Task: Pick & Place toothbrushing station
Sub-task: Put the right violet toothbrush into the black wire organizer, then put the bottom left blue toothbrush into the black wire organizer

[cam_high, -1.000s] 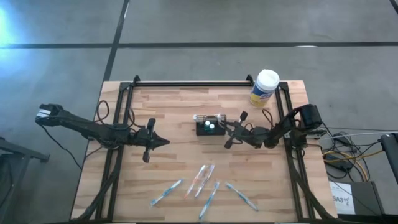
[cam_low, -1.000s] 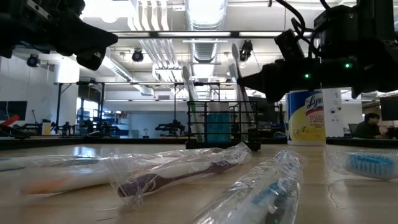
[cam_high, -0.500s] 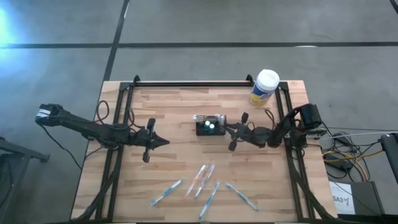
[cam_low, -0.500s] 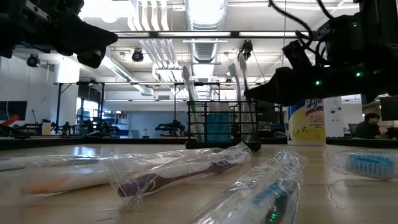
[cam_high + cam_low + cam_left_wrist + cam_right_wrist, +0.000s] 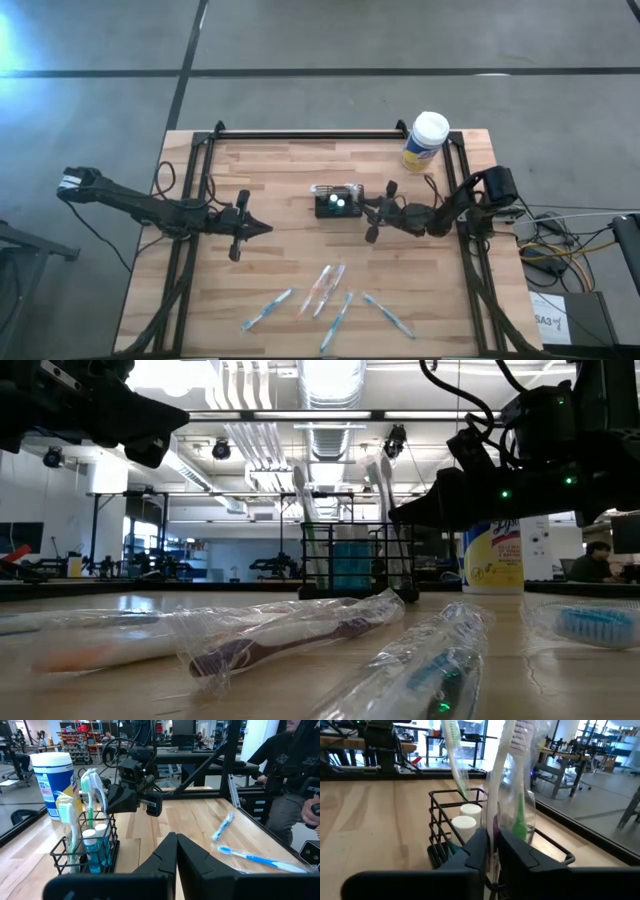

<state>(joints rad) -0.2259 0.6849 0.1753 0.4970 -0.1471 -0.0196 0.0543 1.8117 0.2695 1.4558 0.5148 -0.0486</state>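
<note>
The toothbrushing station, a small black wire caddy (image 5: 338,203), stands on its base at the table's middle. It holds upright toothbrushes and small white-capped tubes, which show in the low view (image 5: 350,560) and the right wrist view (image 5: 451,820). My right gripper (image 5: 364,207) is at the caddy's right side, just above its rim, starting to open around a wrapped toothbrush (image 5: 385,485) that stands in the caddy. My left gripper (image 5: 268,228) hangs shut and empty left of the caddy, above the table. My right gripper has the wrapped toothbrush's handle (image 5: 494,822) between its two fingers, just above the caddy's rim. The fingers come nearly level from the table's right side and lie across the handle. The brush stands upright, head up, its lower end inside the caddy.
A yellow-and-blue canister with a white lid (image 5: 425,140) stands at the far right. Several wrapped toothbrushes (image 5: 325,285) lie near the front edge, and bare wood lies between them and the caddy. A person (image 5: 285,770) sits beyond the table's near side.
My right gripper has gone down and a little toward the table's right edge, still on the toothbrush. The brush has sunk lower into the caddy and stands straighter than before.
</note>
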